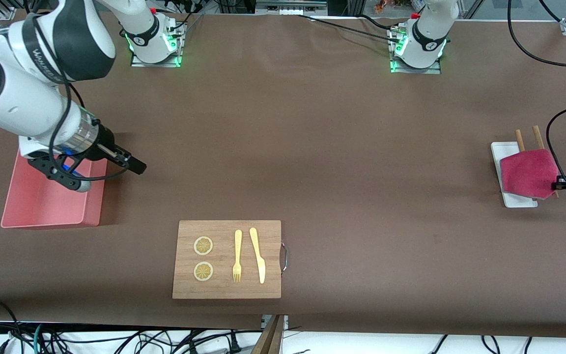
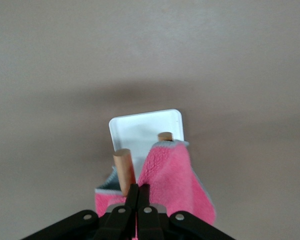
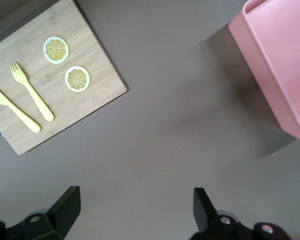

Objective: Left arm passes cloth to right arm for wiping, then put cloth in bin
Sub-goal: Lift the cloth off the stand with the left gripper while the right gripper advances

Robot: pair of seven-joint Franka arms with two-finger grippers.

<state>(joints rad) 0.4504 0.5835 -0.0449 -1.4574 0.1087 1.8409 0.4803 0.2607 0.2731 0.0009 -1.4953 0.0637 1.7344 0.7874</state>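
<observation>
The cloth (image 1: 528, 174) is a crimson-pink fuzzy piece, soft and thick, with a thin pale grey-blue edging visible in the left wrist view (image 2: 172, 180). It hangs over 2 wooden sticks above a small flat white tray (image 1: 501, 152) at the left arm's end of the table, covering most of the tray and much of the sticks (image 1: 520, 140), which poke out from under it toward the robots' bases. In the front view its outline is roughly 5-sided, with no clear long axis; 1 corner points down toward the front camera.

The left gripper (image 1: 560, 185) is at the cloth's outer edge, its fingers (image 2: 139, 200) pressed together and pinching the cloth's edge beside 1 of the sticks.

The right gripper (image 1: 133, 164) hangs well above the table beside the bin (image 1: 49, 204), a salmon-pink rectangular box with low straight walls at the right arm's end, its long axis running toward the front camera. Its fingers (image 3: 65, 205) stand wide apart with nothing between them; this arm waits.

Nearer the front camera lies a wooden board (image 1: 226, 259) carrying 2 lemon slices (image 1: 203, 246), a yellow fork (image 1: 237, 255) and a yellow knife (image 1: 258, 254).
</observation>
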